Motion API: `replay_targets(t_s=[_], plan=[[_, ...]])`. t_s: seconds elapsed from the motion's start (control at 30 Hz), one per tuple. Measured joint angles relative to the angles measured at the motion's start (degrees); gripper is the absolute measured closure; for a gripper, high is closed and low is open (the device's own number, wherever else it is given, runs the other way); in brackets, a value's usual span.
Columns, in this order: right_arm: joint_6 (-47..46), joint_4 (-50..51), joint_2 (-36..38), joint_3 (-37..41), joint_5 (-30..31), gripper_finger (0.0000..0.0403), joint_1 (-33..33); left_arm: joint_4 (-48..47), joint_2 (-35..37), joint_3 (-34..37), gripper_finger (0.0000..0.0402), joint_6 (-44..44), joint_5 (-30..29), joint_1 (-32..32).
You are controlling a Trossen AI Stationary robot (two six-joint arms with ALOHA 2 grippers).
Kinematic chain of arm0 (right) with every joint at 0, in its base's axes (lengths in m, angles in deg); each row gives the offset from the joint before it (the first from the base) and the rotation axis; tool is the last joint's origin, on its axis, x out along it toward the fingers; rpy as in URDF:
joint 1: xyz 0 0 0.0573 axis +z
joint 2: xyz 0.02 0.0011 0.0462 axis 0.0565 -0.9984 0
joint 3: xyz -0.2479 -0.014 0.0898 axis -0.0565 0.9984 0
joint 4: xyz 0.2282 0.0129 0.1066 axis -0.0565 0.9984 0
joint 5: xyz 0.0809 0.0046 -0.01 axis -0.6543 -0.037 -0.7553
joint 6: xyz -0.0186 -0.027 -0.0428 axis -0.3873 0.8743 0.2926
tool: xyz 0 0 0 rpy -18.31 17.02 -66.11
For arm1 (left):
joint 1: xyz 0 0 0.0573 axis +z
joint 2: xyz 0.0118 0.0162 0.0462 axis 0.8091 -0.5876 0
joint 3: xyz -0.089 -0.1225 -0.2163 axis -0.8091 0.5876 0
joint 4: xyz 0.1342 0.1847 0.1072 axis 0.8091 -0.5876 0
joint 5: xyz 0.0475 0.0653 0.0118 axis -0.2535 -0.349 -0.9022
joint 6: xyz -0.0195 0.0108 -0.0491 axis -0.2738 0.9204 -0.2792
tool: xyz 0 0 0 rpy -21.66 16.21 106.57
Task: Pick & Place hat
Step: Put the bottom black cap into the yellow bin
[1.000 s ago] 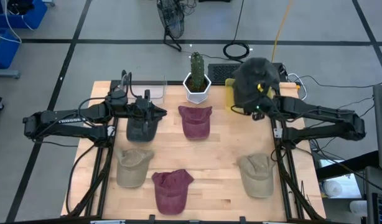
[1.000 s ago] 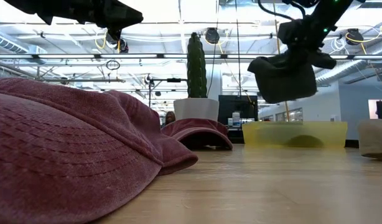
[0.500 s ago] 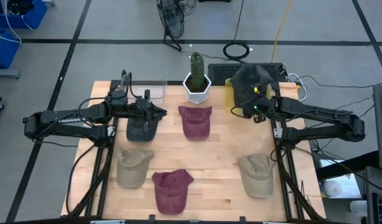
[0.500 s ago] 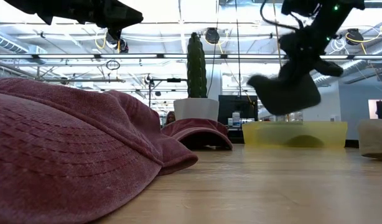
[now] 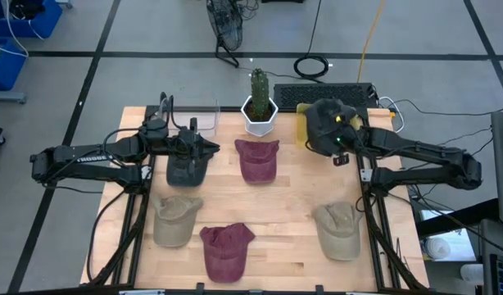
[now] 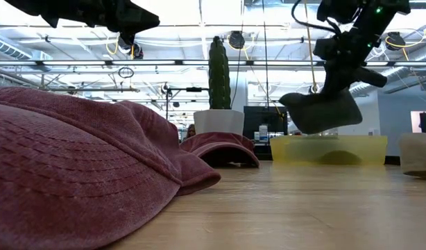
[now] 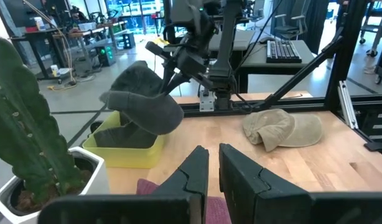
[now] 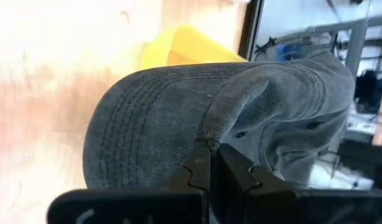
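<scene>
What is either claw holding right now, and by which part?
The right claw pinches the dark grey hat by a fold of its crown fabric, above the yellow bin. The left claw holds nothing.

Two dark jointed arms; white lettering on the left arm (image 5: 86, 152); flat black fingers (image 7: 241, 171)

Surface: light wooden table (image 5: 284, 209) with plank top.
Far edge: white hexagonal pot holding a green cactus (image 5: 259, 113); yellow plastic bin (image 5: 305, 127); clear plastic box (image 5: 204, 120).
Middle row: dark grey cap (image 5: 187, 169); maroon cap (image 5: 257, 159).
Near row: tan cap (image 5: 174, 220); second maroon cap (image 5: 225, 248); second tan cap (image 5: 338, 229).
</scene>
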Motion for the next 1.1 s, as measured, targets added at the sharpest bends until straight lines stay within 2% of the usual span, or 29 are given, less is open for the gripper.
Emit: replay_targets(t_s=[0.17, 0.37, 0.47, 0.57, 0.77, 0.97, 1.1], plan=[[-0.3, -1.4, 0.0, 2.0, -7.2, 0.0399, -6.0, 0.1, 0.0, 0.0, 0.0355, -0.9, 0.0, 0.0], [-3.1, -1.2, 0.3, 2.5, -20.5, 0.0399, -11.1, 0.0, 0.0, 0.0, 0.0355, -0.6, 0.0, 0.0], [-2.8, -2.2, 0.6, 2.5, -23.9, 0.0399, -12.9, 0.0, 0.0, 0.0, 0.0355, -0.3, 0.0, 0.0], [-1.9, -2.4, 1.4, 2.4, -25.7, 0.0399, -14.2, 0.0, 0.0, 0.0, 0.0355, -0.2, 0.0, 0.0], [-1.4, -2.7, 3.5, 2.3, -25.4, 0.0399, -15.4, 0.0, 0.0, 0.0, 0.0355, -0.2, 0.0, 0.0], [0.1, -2.7, 2.0, 2.3, -25.2, 0.0399, -19.5, 0.1, 0.0, 0.0, 0.0355, -0.3, 0.0, 0.0], [2.4, -6.8, 0.8, 4.8, -25.2, 0.0399, -22.2, 0.1, 0.0, 0.0, 0.0355, -0.8, 0.0, 0.0]])
